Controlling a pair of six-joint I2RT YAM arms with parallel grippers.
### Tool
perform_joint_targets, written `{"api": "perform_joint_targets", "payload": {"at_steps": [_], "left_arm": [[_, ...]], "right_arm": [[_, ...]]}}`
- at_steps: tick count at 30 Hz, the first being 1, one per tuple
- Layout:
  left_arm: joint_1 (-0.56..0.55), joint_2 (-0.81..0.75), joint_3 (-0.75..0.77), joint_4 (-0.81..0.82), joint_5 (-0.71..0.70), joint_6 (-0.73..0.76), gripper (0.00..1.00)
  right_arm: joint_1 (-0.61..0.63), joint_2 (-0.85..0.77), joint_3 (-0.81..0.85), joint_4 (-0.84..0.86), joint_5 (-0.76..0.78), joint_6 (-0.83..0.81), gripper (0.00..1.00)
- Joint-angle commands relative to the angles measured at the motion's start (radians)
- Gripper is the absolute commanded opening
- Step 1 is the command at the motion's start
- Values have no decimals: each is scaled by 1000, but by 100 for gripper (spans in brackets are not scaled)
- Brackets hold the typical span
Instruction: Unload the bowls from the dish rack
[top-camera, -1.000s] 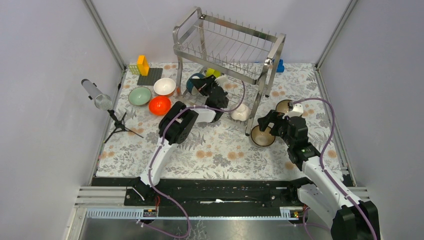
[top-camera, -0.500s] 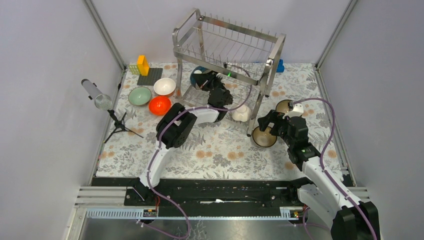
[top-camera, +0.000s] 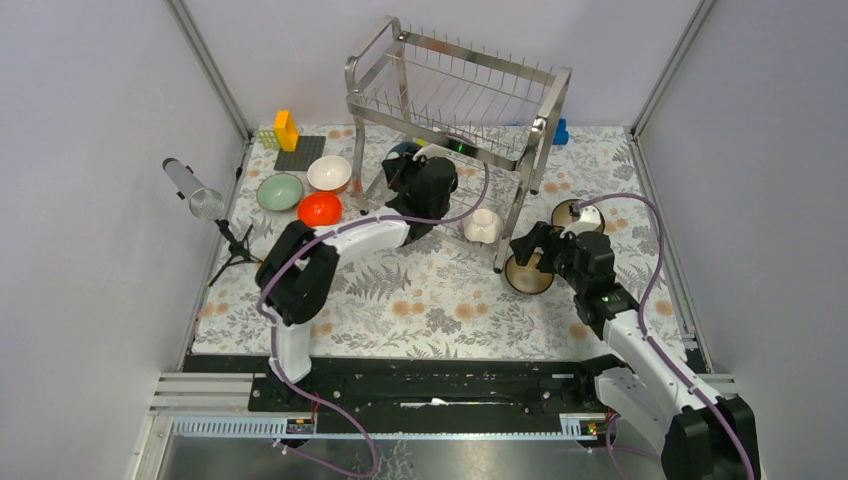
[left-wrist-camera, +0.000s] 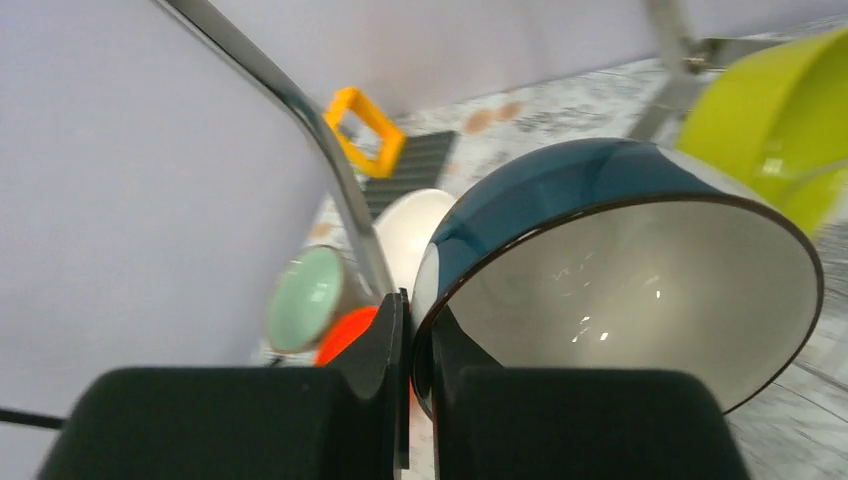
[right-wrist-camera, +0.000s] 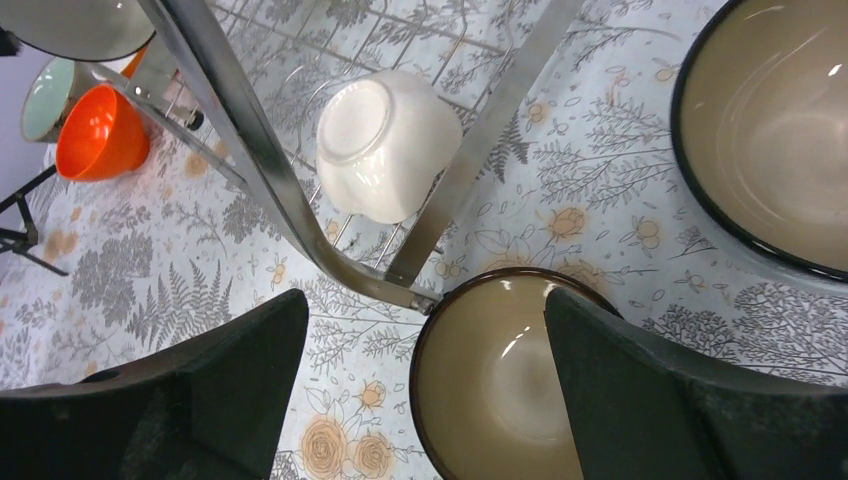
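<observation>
Bowls lie in three groups around the dish rack (top-camera: 450, 100), a tall two-tier frame of shiny steel wire with looped end handles, standing at the far side of a floral mat (top-camera: 450, 300).

At the rack's left end, under the top tier, the left gripper (left-wrist-camera: 410, 330) is closed on the rim of a blue bowl (left-wrist-camera: 560, 190), one finger inside and one outside. That bowl is glossy, dark blue outside and white inside, and it is tipped on its side just beside a rack leg. A yellow-green bowl (left-wrist-camera: 770, 110) sits close behind it.

Left of the rack on the mat we see a white bowl (top-camera: 329, 173), a pale green bowl (top-camera: 279, 191) and an orange bowl (top-camera: 320, 210), all upright and close together.

A small white bowl (right-wrist-camera: 385, 145) rests upside down on the rack's low wire shelf. Two brown bowls with dark rims stand upright on the mat by the rack's right legs, one near (right-wrist-camera: 500, 380) and one farther right (right-wrist-camera: 780, 130).

The left arm's elbow is bent out to the left, and its forearm reaches right and away into the rack.

The right arm leans forward and left, wrist tipped only slightly down. The right gripper (right-wrist-camera: 425, 310) is spread wide and holds nothing. It hangs over the near brown bowl, by the rack's front right leg.
</observation>
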Motion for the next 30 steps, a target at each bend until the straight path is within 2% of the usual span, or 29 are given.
{"api": "perform_joint_targets", "payload": {"at_steps": [1,5,15,19,23,30], "left_arm": [[-1,-160,32,-531,254,-611,0],[0,-201,12,-673,369,-749,0],[10,-372,-165,-769,517,-891,0],[37,-442,-259,-740,617,-979,0],[73,-498,-353,-697,700,-1074,0],[137,-614,-520,-630,774,-1218,0]], "right_arm": [[2,50,77,26,-87,-30,93],[1,115,133,0,-147,-34,81],[2,245,191,-6,-212,-27,59],[1,274,205,15,-218,3,51],[2,288,215,48,-220,49,39],[2,330,210,151,-196,138,30]]}}
